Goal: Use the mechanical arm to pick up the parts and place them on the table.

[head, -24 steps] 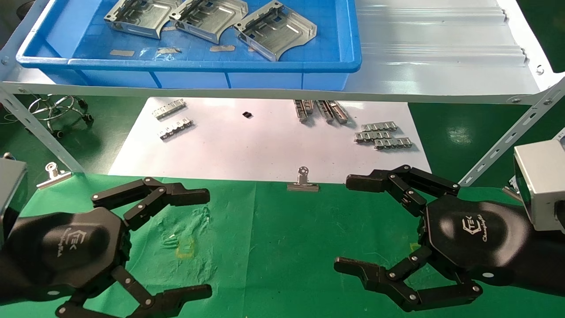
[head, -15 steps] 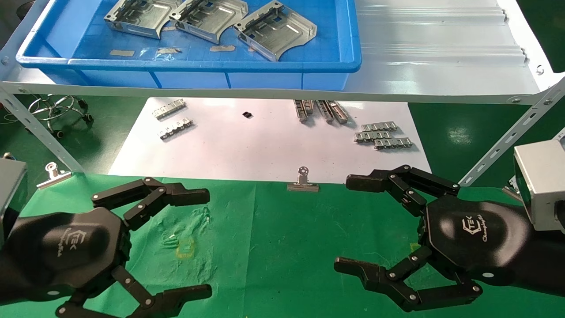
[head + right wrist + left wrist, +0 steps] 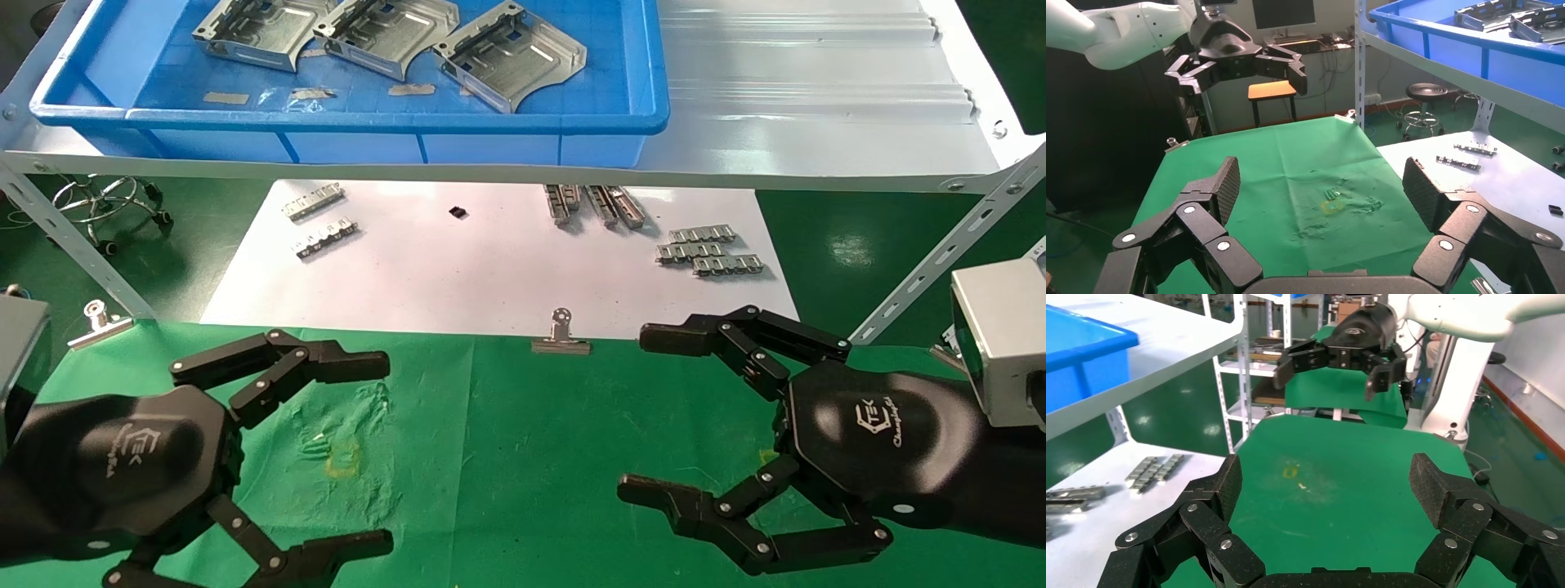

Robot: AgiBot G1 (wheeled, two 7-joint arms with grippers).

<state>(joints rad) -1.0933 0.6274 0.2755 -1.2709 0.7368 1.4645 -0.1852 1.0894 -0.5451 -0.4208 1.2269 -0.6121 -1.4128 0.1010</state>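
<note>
Three silver parts (image 3: 511,53) lie side by side in a blue tray (image 3: 351,120) on the grey shelf at the back; their edges also show in the right wrist view as parts (image 3: 1499,13). Both black claws hover over the green table (image 3: 507,425), far from the tray. My left gripper (image 3: 384,453) is open at the near left, with bare cloth between its fingers, and shows again as the left gripper (image 3: 1324,478). My right gripper (image 3: 636,412) stands open at the near right, likewise holding nothing, seen again as the right gripper (image 3: 1318,177).
The grey shelf (image 3: 817,122) overhangs a white sheet (image 3: 490,269) carrying small toothed strips (image 3: 707,249). A binder clip (image 3: 560,335) grips the cloth's far edge, another binder clip (image 3: 98,322) at the left. Slanted shelf struts (image 3: 940,253) flank both sides.
</note>
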